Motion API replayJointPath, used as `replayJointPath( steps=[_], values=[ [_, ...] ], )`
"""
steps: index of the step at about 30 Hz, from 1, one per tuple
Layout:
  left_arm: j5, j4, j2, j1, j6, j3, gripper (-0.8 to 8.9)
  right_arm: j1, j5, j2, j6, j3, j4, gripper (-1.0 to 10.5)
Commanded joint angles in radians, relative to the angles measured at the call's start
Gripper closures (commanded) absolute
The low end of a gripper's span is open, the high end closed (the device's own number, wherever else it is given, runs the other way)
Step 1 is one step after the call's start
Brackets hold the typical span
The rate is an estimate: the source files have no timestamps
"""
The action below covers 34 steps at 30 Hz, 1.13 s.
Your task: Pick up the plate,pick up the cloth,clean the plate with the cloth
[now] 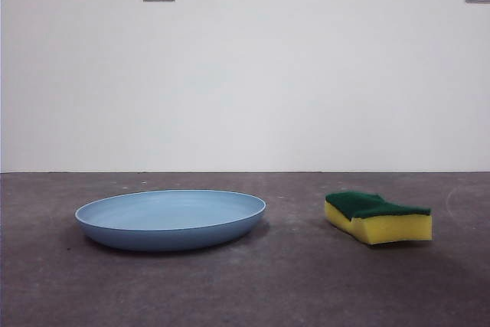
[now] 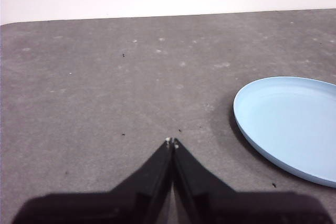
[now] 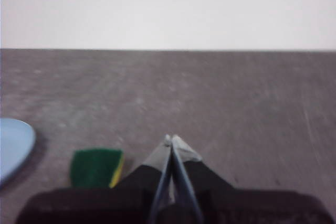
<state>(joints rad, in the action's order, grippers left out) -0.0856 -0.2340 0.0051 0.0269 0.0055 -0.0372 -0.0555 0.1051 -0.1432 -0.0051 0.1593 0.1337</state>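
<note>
Two things lie apart: plate (image 1: 170,220); cloth (image 1: 378,217), green side up.

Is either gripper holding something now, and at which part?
Nothing is held. The left gripper and right gripper are shut on nothing; the plate and sponge lie untouched.

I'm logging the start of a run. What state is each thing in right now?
plate: flat on the table, right side up, nothing on it.
sponge: on the table, green side up, apart from the plate.
left hand: shut, holding nothing.
right hand: shut, holding nothing.
</note>
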Motion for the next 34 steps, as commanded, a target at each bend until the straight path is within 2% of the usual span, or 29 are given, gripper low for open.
replayJointPath(
  steps=[1, 9, 15, 21, 23, 27, 34],
  values=[
    [0.003, 0.006, -0.002, -0.003, -0.009, 0.016, 8.17, 0.008, 0.001, 0.025, 0.039, -0.041, -0.011, 9.5],
    [0.003, 0.006, -0.002, -0.003, -0.009, 0.016, 8.17, 0.009, 0.0, 0.096, 0.043, -0.111, -0.014, 9.5],
    [0.003, 0.006, -0.002, -0.003, -0.009, 0.016, 8.17, 0.009, 0.001, 0.142, 0.073, -0.153, -0.016, 9.5],
    [0.003, 0.006, -0.002, -0.003, -0.009, 0.016, 8.17, 0.009, -0.003, 0.142, 0.081, -0.153, 0.04, 9.5],
    [0.003, 0.006, -0.002, -0.003, -0.009, 0.016, 8.17, 0.009, -0.002, 0.142, 0.099, -0.153, 0.045, 9.5],
    [0.003, 0.006, -0.001, -0.003, -0.009, 0.016, 8.17, 0.009, -0.003, 0.142, 0.196, -0.153, 0.045, 9.5],
    [0.003, 0.006, -0.002, -0.003, -0.009, 0.016, 8.17, 0.009, -0.01, 0.142, 0.195, -0.153, 0.045, 9.5]
  ],
)
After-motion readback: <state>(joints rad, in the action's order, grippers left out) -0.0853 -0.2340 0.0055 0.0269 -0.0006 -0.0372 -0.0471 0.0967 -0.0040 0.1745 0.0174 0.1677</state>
